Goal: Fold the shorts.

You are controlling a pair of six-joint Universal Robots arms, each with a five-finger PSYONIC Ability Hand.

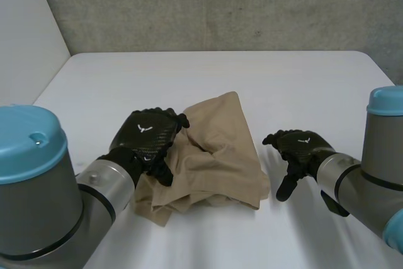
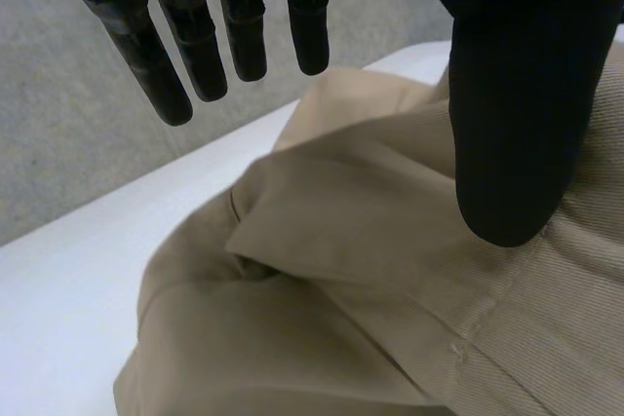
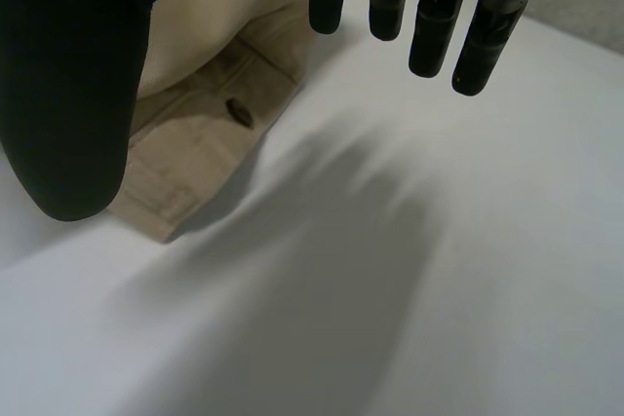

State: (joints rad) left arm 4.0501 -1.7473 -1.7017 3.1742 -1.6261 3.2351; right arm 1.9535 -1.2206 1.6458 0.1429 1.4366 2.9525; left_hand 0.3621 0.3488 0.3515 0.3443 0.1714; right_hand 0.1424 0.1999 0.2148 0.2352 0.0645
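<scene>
From the head view, the tan shorts (image 1: 217, 155) lay bunched in a loose heap near the middle of the white surface (image 1: 252, 80), not yet folded flat. The left hand (image 1: 148, 135) sat over the heap's left side. The right hand (image 1: 301, 149) hovered over bare surface just beside the heap's right edge, apart from the cloth.

In the left wrist view, the fingers (image 2: 200, 46) were straight and spread well away from the thumb (image 2: 507, 124), with nothing pinched between them. Under the palm the shorts (image 2: 341, 280) showed several overlapping folds and a ridge of cloth, and a strip of surface (image 2: 58, 319) ran beyond them.

In the right wrist view, the fingers (image 3: 434, 17) were likewise straight and wide of the thumb (image 3: 68, 94), holding nothing. The waistband (image 3: 195, 153) with its dark button (image 3: 239, 112) lay near the thumb, and bare surface (image 3: 439, 289) lay under the palm.

The step in hand looked like taking hold of the heap in order to spread it. To do that well, each hand would best pinch a single outer layer at an edge, the right at the waistband corner near its thumb, and not the whole bundle. Drawing the hands apart low over the surface should smooth the creases before any fold is laid
</scene>
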